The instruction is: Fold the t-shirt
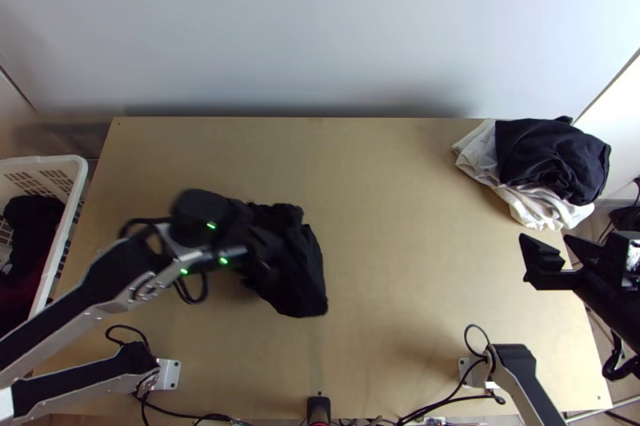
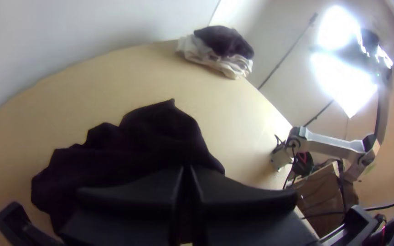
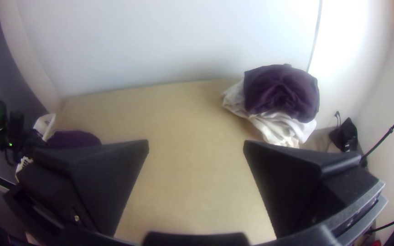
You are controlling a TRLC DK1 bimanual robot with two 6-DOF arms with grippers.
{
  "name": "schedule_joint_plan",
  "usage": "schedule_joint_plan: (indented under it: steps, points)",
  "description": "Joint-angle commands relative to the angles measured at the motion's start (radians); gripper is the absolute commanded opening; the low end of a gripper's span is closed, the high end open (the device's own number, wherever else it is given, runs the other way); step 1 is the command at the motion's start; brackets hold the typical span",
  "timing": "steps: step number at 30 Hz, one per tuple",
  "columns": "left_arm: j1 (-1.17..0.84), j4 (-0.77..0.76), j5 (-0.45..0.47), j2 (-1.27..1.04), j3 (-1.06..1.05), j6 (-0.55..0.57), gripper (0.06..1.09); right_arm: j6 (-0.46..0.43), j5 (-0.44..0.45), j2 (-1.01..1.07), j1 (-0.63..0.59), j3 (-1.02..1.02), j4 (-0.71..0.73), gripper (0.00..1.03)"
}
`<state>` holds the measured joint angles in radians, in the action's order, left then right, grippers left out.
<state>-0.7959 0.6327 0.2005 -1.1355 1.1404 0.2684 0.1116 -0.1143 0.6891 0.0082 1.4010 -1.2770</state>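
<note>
The black t-shirt (image 1: 300, 266) is held up bunched over the left half of the table, its shape irregular. My left gripper (image 1: 260, 254) is over its left part in the top view. In the left wrist view the two fingers of the left gripper (image 2: 187, 169) are together against the dark cloth (image 2: 156, 132), shut on it; the exact part held is hidden beneath them. At the table's right edge stands my right gripper (image 1: 546, 239), away from the shirt. The right wrist view shows that right gripper (image 3: 196, 148) open, with nothing between its fingers.
A pile of black cloth (image 1: 552, 156) and white cloth (image 1: 540, 206) lies at the table's back right corner. At the left edge stands a white basket (image 1: 60, 242) with dark cloth inside. Bare wood (image 1: 400, 242) separates the shirt from the pile.
</note>
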Motion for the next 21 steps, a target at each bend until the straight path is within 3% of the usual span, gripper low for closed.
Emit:
schedule_joint_plan:
  steps: [1,5,12,16,18,20,21]
  points:
    - [-0.181,0.013,-0.003,-0.089,-0.057,-0.031,0.09,0.0,-0.005,0.026,0.013,-0.023,0.027,0.97]
    - [-0.27,0.015,-0.007,-0.17,0.015,-0.047,0.09,-0.003,-0.005,0.05,0.044,-0.036,0.053,0.97]
    - [-0.307,0.055,-0.021,-0.42,0.352,-0.046,0.1,-0.032,-0.005,0.081,0.144,-0.122,0.119,0.97]
    - [-0.335,0.059,-0.024,-0.534,0.403,-0.051,0.22,-0.046,-0.005,0.112,0.185,-0.155,0.173,0.97]
    - [-0.338,0.061,-0.026,-0.59,0.433,-0.061,0.45,-0.053,-0.005,0.125,0.207,-0.175,0.197,0.97]
    - [-0.336,0.078,-0.062,-0.638,0.486,-0.112,0.91,-0.084,-0.005,0.136,0.207,-0.197,0.209,0.97]
    - [-0.333,0.111,-0.093,-0.661,0.529,-0.15,0.98,-0.101,-0.005,0.138,0.208,-0.209,0.22,0.97]
